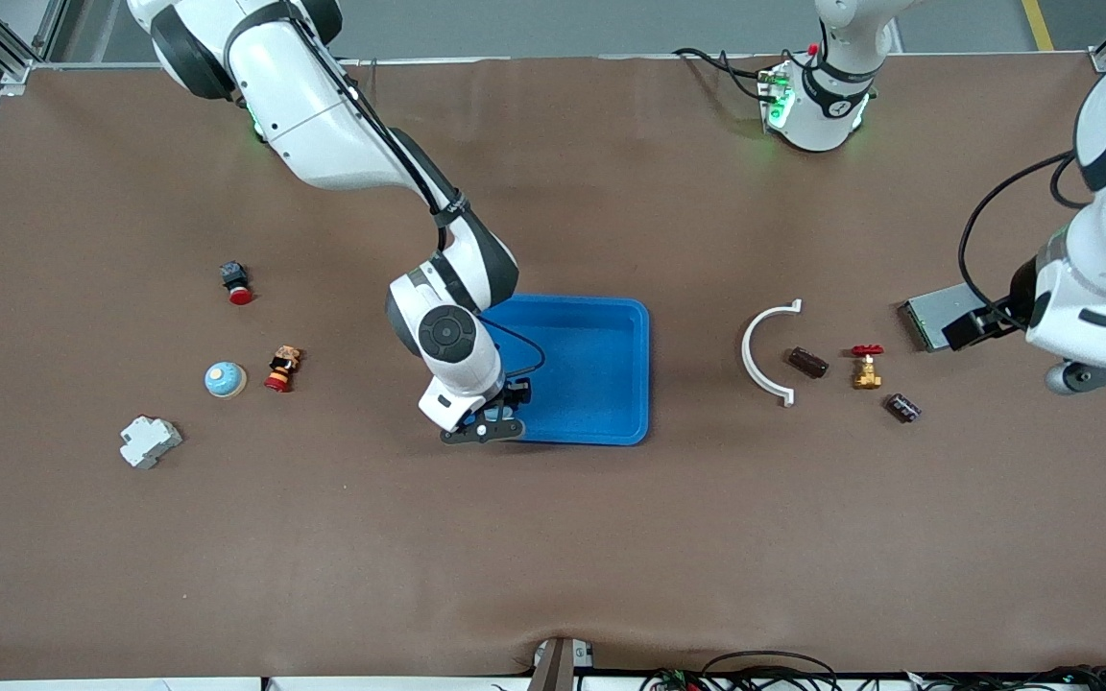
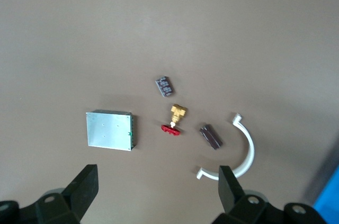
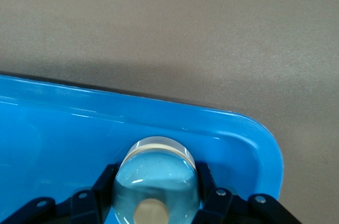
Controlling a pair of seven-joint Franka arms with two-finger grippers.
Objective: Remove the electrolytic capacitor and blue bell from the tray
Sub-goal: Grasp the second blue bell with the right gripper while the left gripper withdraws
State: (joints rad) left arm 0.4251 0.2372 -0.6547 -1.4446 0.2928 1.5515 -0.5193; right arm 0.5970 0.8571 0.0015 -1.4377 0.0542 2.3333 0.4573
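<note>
My right gripper (image 1: 489, 423) is shut on a light blue domed bell (image 3: 156, 181), low over the blue tray (image 1: 601, 369), at the tray corner nearest the front camera toward the right arm's end. The fingers (image 3: 100, 187) press both sides of the dome. A second light blue bell (image 1: 225, 380) sits on the table toward the right arm's end. Two dark capacitors (image 1: 807, 362) (image 1: 902, 407) lie toward the left arm's end, and both show in the left wrist view (image 2: 210, 136) (image 2: 164, 87). My left gripper (image 2: 157, 181) is open and empty, up over the table beside the silver box (image 1: 937, 321).
A white curved clip (image 1: 766, 353) and a brass valve with a red handle (image 1: 866, 368) lie by the capacitors. A red push button (image 1: 236, 283), a small red and yellow part (image 1: 281, 369) and a white breaker (image 1: 150, 441) lie toward the right arm's end.
</note>
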